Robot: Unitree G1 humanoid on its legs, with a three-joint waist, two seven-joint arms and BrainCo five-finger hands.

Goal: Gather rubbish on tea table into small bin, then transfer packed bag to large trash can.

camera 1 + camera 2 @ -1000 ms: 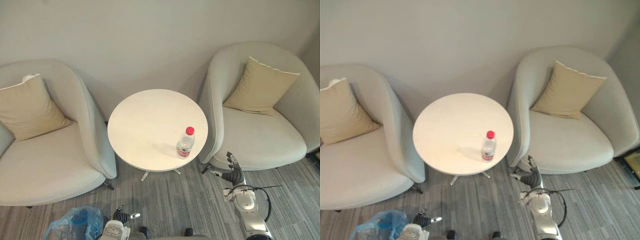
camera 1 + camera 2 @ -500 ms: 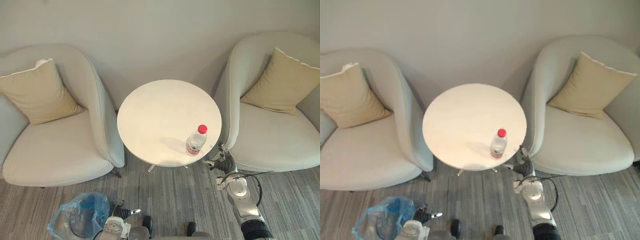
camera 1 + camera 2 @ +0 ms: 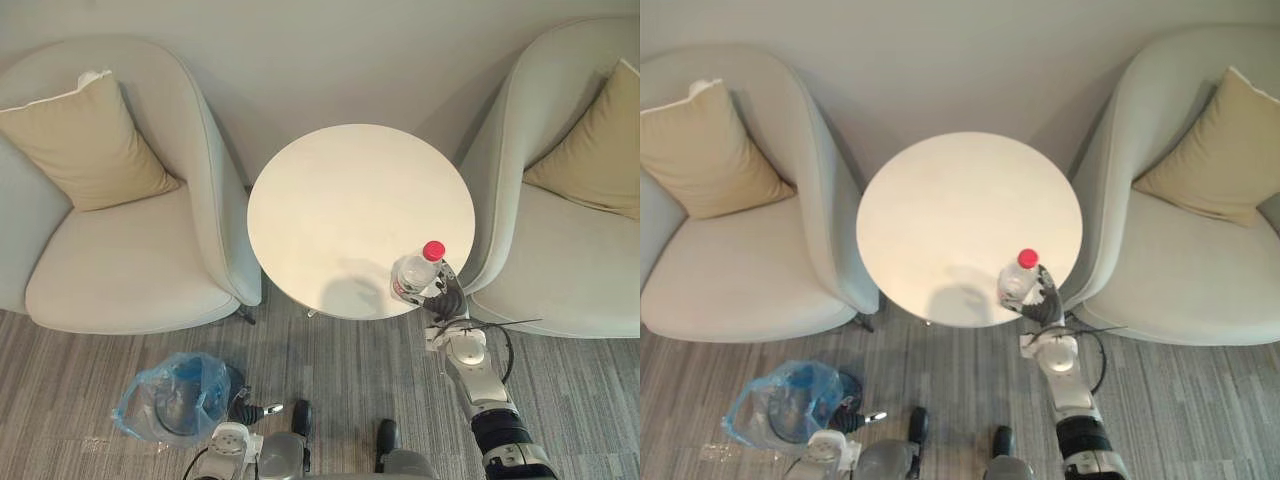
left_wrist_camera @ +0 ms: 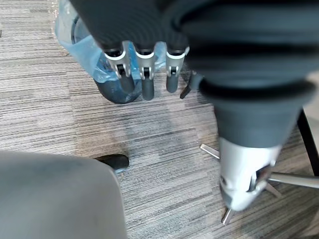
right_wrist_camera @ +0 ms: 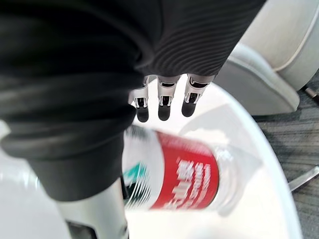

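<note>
Carpet (image 3: pixel 340 380) in grey stripes surrounds the round white tea table (image 3: pixel 340 190) in the two head views. A clear bottle (image 3: pixel 412 275) with a red cap and red label stands upright on the table, at the rim nearest the robot and toward its right. The right hand (image 3: pixel 447 303) is raised at that same rim, just beside the bottle on its near side. Whether its dark tips touch the plastic cannot be told from here. Off the table's near-left side, the small bin (image 3: pixel 172 400) sits on the carpet, lined with a translucent blue bag (image 3: pixel 140 395) whose mouth is open. The left hand (image 3: pixel 252 411) hangs low just beside the bin, on the side toward the table. One armchair (image 3: pixel 120 270) stands to the table's left and another to its right, each with a tan cushion (image 3: pixel 85 140) against its back.

In the left wrist view, the left hand's fingers (image 4: pixel 144 82) are straight and side by side, holding nothing. Their tips point at the dark bin and its blue bag, apart from both.

In the right wrist view, the right hand's fingers (image 5: pixel 160 104) reach out straight over the bottle, which sits between them and the thumb. They are not curled round it, so the hand is spread about the bottle rather than gripping it. The table's white top shows beneath.
</note>
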